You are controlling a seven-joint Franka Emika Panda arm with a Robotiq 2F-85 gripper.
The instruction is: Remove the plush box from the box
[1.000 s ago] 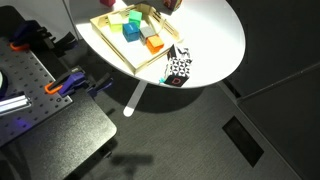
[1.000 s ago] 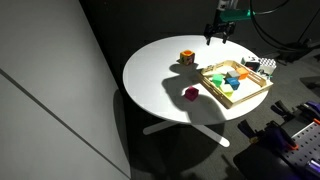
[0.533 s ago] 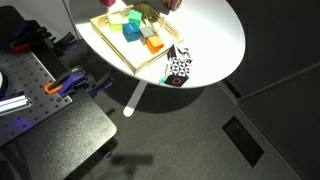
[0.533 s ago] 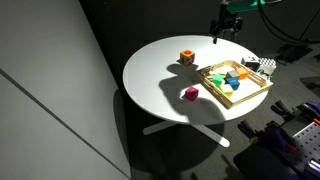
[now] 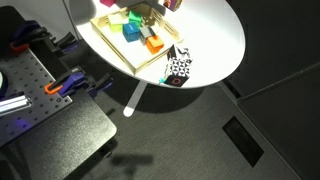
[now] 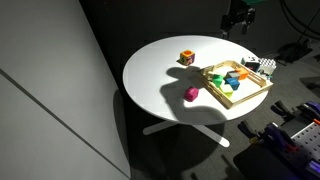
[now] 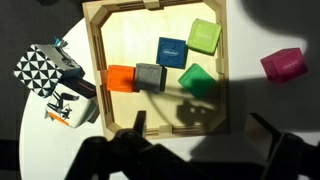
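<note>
The plush box (image 6: 186,57), a small orange-red and yellow cube, sits on the white table outside the box, close to it. The box (image 6: 216,87) is a shallow pale wooden tray that also shows in an exterior view (image 5: 115,52) and in the wrist view (image 7: 95,60). It holds an orange block (image 7: 120,78), a grey block (image 7: 149,76), a teal block (image 7: 171,51) and two green blocks. My gripper (image 6: 236,26) hangs high above the table's far edge, open and empty; its dark fingers (image 7: 200,140) frame the tray's near rim in the wrist view.
A magenta block (image 6: 190,94) lies on the table beside the tray and also shows in the wrist view (image 7: 283,64). A black-and-white patterned cube (image 7: 45,68) lies at the tray's other side by the table edge (image 5: 178,68). Orange clamps and gear sit on a dark bench (image 5: 60,87).
My gripper has risen and moved away from the plush box toward the far side above the tray. The plush box and blocks have not moved.
</note>
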